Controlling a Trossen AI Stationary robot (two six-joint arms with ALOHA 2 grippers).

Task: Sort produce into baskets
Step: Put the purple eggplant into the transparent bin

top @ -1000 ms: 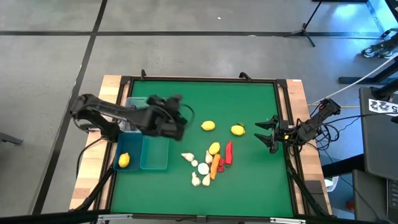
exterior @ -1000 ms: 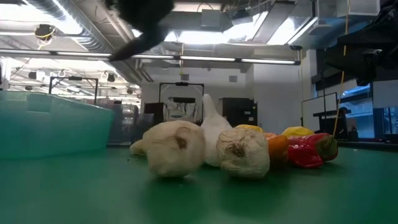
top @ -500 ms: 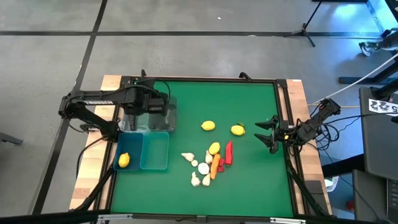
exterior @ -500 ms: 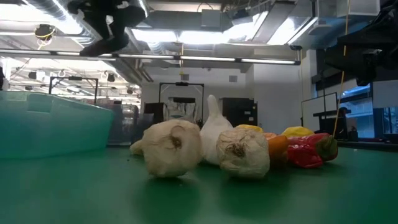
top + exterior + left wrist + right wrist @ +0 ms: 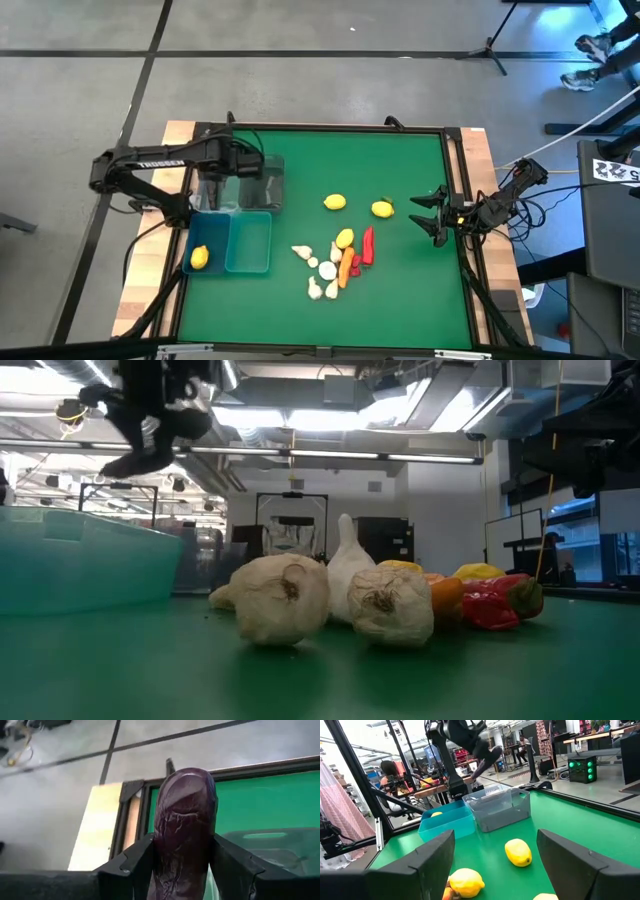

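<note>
While the left gripper clamps a dark purple eggplant above the clear grey bin near the table's left edge, a lemon lies in the blue bin beside it. Garlic, carrot and red pepper cluster mid-table. By the right edge, the right gripper waits, fingers spread wide.

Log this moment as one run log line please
left gripper: shut on eggplant, above clear bin | right gripper: open, idle at right edge | lemon in blue bin
</note>
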